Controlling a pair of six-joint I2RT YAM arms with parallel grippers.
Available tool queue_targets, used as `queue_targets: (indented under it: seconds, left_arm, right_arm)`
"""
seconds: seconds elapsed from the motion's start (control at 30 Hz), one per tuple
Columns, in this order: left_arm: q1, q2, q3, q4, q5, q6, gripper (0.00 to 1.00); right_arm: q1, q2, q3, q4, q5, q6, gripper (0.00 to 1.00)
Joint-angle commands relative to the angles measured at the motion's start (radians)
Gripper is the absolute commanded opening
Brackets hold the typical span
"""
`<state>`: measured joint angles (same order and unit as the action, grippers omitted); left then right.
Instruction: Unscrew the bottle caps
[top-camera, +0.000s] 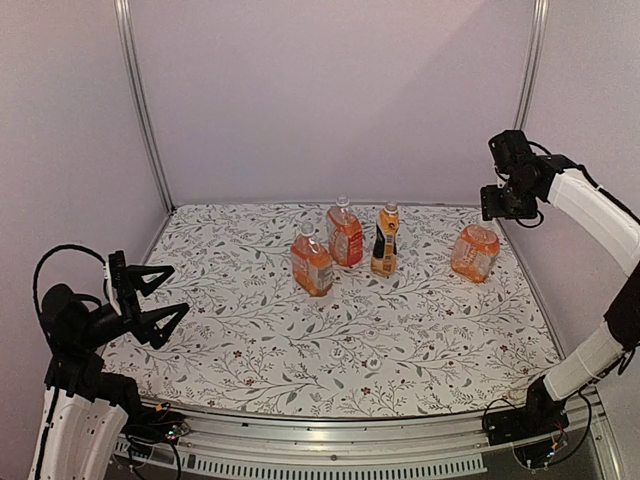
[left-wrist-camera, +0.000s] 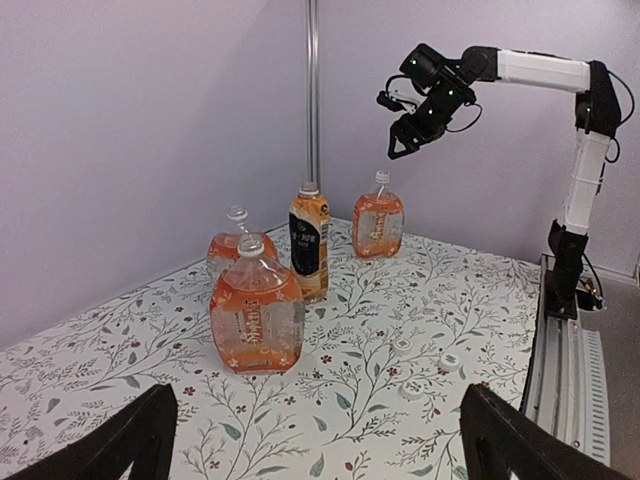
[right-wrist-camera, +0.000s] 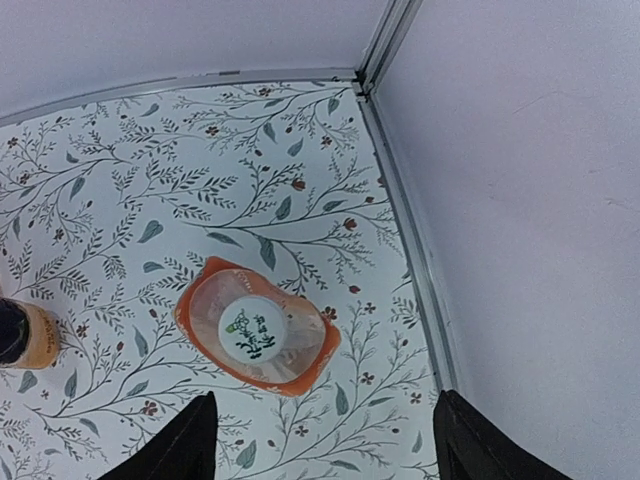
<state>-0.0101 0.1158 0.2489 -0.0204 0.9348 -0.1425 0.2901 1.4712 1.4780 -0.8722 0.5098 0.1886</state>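
Flowery cloth (top-camera: 250, 340) covers the table, with pale walls all round. One white cap (right-wrist-camera: 250, 330) sits on top of a squat bottle (right-wrist-camera: 305, 368) of orange drink, which stands near the far right corner. The right claw (right-wrist-camera: 325, 400) hangs high above it, looking down at a slant. It is wide open and holds nothing. The cap is a bit to one side of the gap, not in the middle.

I think the step is lining up on this cap. Next the claw must slide over, come down, pinch the cap and turn.

A tall bottle (top-camera: 385, 242), a middle squat bottle (top-camera: 345, 238) and a front squat bottle (top-camera: 312, 268) stand well apart from it. The left claw (top-camera: 180, 289) is far off, wide open and holds nothing too.
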Motion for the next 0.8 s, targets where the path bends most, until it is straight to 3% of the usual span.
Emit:
queue_targets:
  seconds: [0.0, 0.27, 0.5, 0.63, 0.77]
  left_arm:
    - [0.01, -0.009, -0.003, -0.013, 0.005, 0.008, 1.0]
    - [0.01, -0.01, -0.005, -0.015, 0.009, 0.009, 0.99]
    - [0.01, -0.01, -0.006, -0.013, 0.011, 0.008, 0.99]
    - [0.009, -0.011, -0.005, -0.012, 0.01, 0.009, 1.0]
    - [0.01, -0.011, -0.005, -0.012, 0.011, 0.008, 1.0]
  right_arm:
    - [-0.044, 0.07, 0.034, -0.091, -0.083, -0.007, 0.7]
    - [-0.061, 0.208, 0.101, -0.079, -0.15, -0.008, 0.68]
    - [-0.06, 0.279, 0.139, -0.054, -0.175, 0.0, 0.57]
    - [-0.061, 0.298, 0.134, -0.055, -0.156, 0.012, 0.44]
    - [-0.061, 0.297, 0.124, -0.057, -0.152, 0.017, 0.15]
